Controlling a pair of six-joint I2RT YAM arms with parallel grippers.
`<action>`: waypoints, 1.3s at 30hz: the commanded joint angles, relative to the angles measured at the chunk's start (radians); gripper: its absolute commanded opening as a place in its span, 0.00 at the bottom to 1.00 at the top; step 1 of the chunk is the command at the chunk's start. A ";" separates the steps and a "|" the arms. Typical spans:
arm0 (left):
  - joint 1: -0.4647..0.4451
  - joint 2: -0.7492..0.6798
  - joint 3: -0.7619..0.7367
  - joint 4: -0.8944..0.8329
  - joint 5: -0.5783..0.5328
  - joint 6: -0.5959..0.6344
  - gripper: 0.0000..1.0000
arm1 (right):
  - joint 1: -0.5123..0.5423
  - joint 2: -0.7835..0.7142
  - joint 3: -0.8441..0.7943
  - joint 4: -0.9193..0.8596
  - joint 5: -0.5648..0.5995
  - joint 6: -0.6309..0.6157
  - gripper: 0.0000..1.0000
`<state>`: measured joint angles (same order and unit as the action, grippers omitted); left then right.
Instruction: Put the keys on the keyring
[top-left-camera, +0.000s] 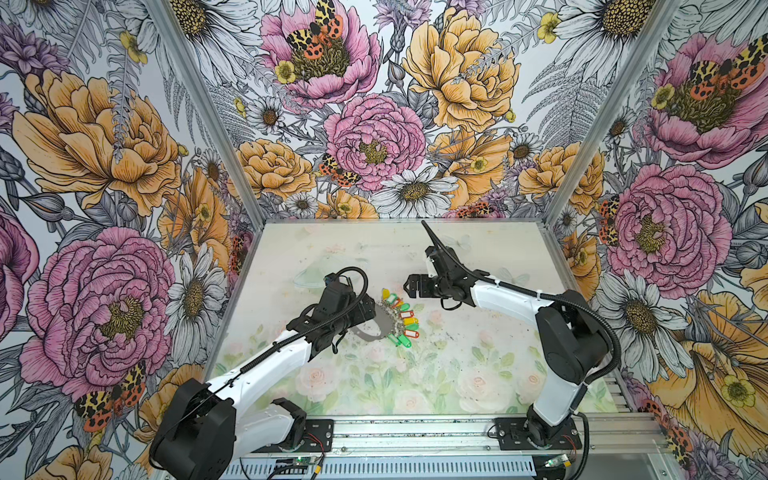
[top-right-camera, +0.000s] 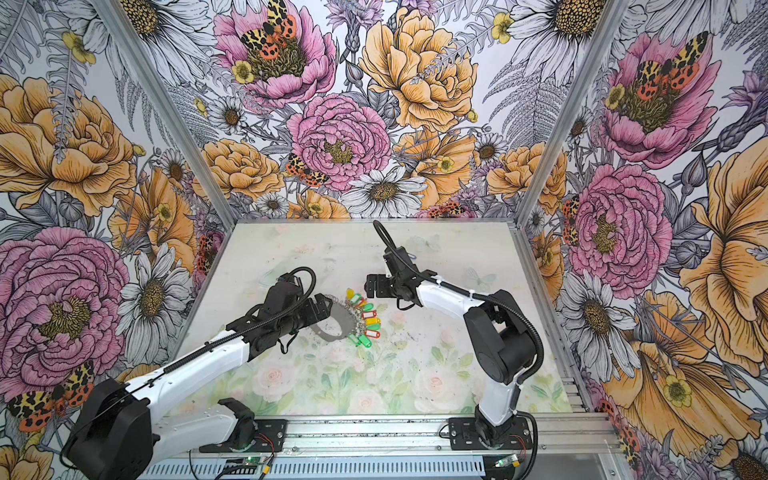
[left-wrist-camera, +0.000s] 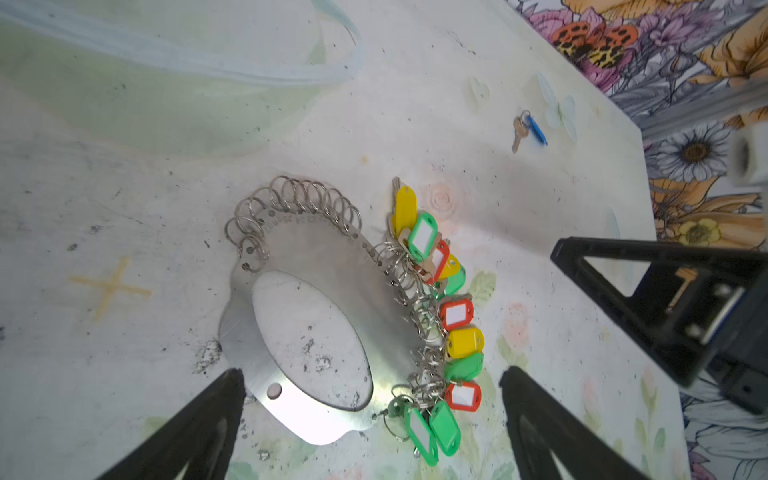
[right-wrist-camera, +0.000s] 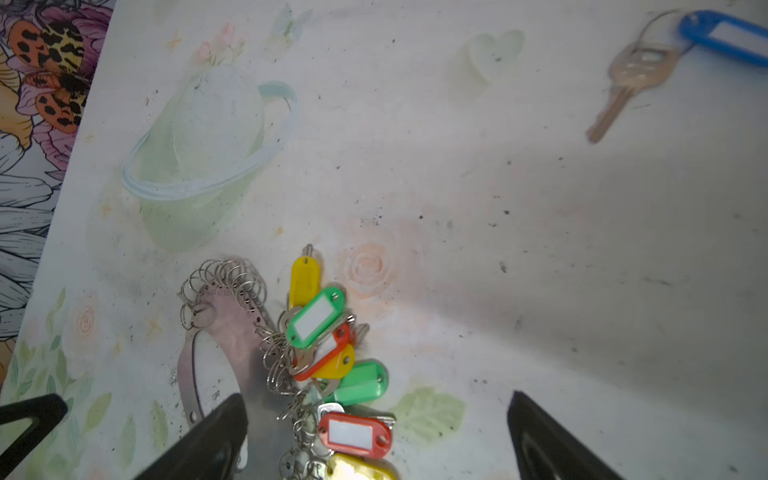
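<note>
I see the table (top-left-camera: 478, 332) as a pale, faded floral sheet, scuffed with dark specks. Near its middle lies the keyring (left-wrist-camera: 316, 257), flat on the sheet. It is a broad grey metal oval band with a wide hole through which the table shows, and there are tiny stamped characters along one curve. In a top view (top-left-camera: 376, 328) it looks brownish-grey.

My left gripper (left-wrist-camera: 371, 370) hangs over the keyring's near end with its jaws spread wide, holding nothing. One fingertip (left-wrist-camera: 235, 372) hangs well above the band, and does not touch it. My right gripper (right-wrist-camera: 377, 395) is also spread wide and empty, above the tagged side of the keyring.

Empty wire rings (left-wrist-camera: 299, 195) fan along one end of the band. A bunch of tagged keys (left-wrist-camera: 453, 316) in green, red and yellow crowds the rim beside them.

The keys (right-wrist-camera: 640, 66) lie flat toward the back of the table, well apart from the keyring. They are one small dull-silver key on a thin wire loop, joined to a blue oblong tag with a white label strip.
</note>
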<state>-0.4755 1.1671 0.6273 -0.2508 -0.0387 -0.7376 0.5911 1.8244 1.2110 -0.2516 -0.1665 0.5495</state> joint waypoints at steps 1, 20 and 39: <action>0.052 0.039 -0.018 0.066 0.100 -0.025 0.93 | 0.037 0.064 0.064 -0.007 -0.031 -0.005 0.94; 0.094 0.399 0.100 0.247 0.264 -0.055 0.71 | 0.141 0.081 -0.090 -0.004 -0.082 0.014 0.64; 0.127 0.420 0.127 0.201 0.209 0.025 0.64 | 0.227 -0.092 -0.126 -0.011 0.022 -0.049 0.56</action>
<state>-0.3428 1.6539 0.7864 -0.0219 0.2089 -0.7414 0.8810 1.7454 1.0523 -0.2642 -0.2073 0.5541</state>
